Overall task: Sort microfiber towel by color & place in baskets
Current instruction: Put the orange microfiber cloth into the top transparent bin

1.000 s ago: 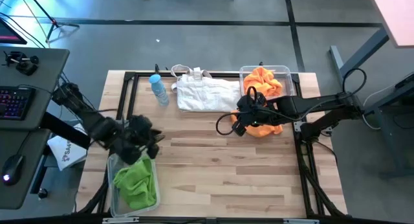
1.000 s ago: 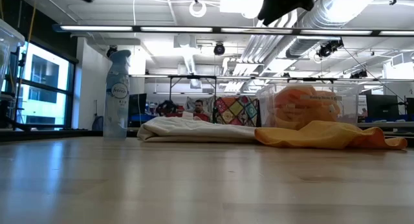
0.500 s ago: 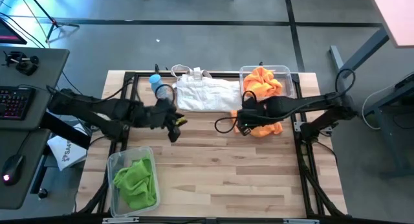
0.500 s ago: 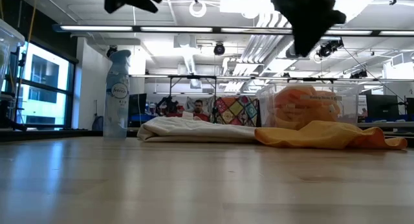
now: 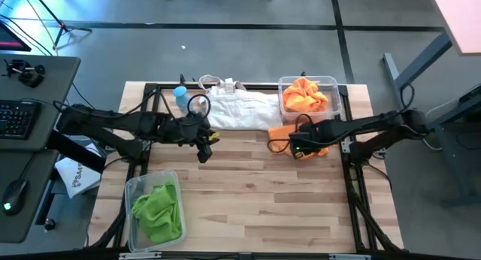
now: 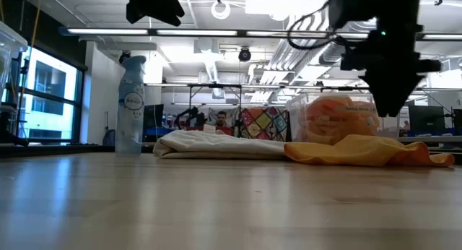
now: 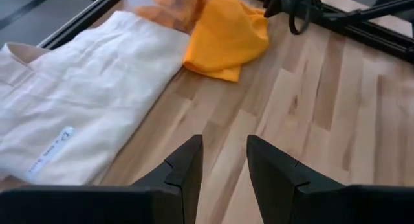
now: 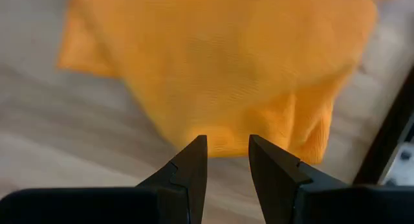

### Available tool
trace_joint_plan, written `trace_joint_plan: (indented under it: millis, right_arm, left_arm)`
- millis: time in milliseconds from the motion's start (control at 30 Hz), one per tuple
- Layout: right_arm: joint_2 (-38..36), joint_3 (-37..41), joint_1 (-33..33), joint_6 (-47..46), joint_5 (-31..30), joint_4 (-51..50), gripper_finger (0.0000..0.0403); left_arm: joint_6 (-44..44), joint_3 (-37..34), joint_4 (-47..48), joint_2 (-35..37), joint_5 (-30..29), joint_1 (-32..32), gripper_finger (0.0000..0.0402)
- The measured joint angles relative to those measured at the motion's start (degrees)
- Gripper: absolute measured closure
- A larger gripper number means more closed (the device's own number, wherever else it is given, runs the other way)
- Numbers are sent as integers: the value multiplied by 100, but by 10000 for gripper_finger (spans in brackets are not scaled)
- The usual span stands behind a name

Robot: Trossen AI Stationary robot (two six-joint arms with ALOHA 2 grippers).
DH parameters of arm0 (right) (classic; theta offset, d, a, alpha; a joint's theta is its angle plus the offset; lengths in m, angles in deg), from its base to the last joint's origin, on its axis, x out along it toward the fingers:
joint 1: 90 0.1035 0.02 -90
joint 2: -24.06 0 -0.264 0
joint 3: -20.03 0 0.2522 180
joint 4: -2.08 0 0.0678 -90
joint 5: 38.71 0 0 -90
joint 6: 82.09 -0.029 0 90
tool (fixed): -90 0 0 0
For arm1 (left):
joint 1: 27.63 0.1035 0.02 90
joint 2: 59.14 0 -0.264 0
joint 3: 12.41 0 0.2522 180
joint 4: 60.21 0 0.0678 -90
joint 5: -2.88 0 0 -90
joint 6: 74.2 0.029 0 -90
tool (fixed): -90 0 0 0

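Observation:
One orange microfiber towel [image 5: 322, 148] lies crumpled on the table beside the far-right basket [image 5: 283, 84], which holds more orange towels [image 5: 304, 95]. My right gripper [image 8: 226, 141] hangs open just above the loose towel [image 8: 220, 68], pointing down, clear of it in the low view [image 6: 393, 111]. My left gripper [image 7: 223, 141] is open and holds nothing; it is high over the table's middle [image 5: 204, 149], near the white bag. Green towels [image 5: 158, 207] lie in the near-left basket [image 5: 129, 186].
A white fabric bag [image 5: 240, 110] lies flat at the far middle, between the bottle with a blue cap [image 5: 183, 99] and the orange basket. The near half of the wooden table [image 5: 255, 207] is bare except for the basket of green towels at its left. A black frame borders the table [image 5: 352, 177].
My left gripper has swung from over the near-left basket toward the table's middle and far side, rolling as it went, and stays open. My right gripper has come down toward the orange towel on the table, tipping to point down and rolling. The towels have not moved.

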Motion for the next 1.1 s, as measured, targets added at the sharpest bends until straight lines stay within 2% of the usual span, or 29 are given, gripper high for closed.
trace_joint_plan:
  millis: [167,267,367,500,800,967,1100]
  right_arm:
    - [-498,686,-138,-864,-536,864,293]
    - [-539,914,-253,-874,-655,1546,292]
    - [-509,1064,-364,-714,-608,1981,292]
    - [-475,1102,-415,-756,-747,1883,283]
    - [-424,1102,-444,-1091,-1695,1664,179]
    - [-114,1152,-444,-1009,-1827,1778,131]
    - [401,1403,-444,-694,-1648,2573,115]
  left_arm:
    - [329,0,5,22,17,295,291]
    - [498,0,7,20,86,536,291]
    - [698,0,7,20,403,787,291]
    - [967,0,0,20,792,1063,291]
    - [1501,0,-18,20,1455,1540,291]
    - [1645,0,9,20,1639,1653,291]
    - [1843,0,20,20,1643,1651,291]
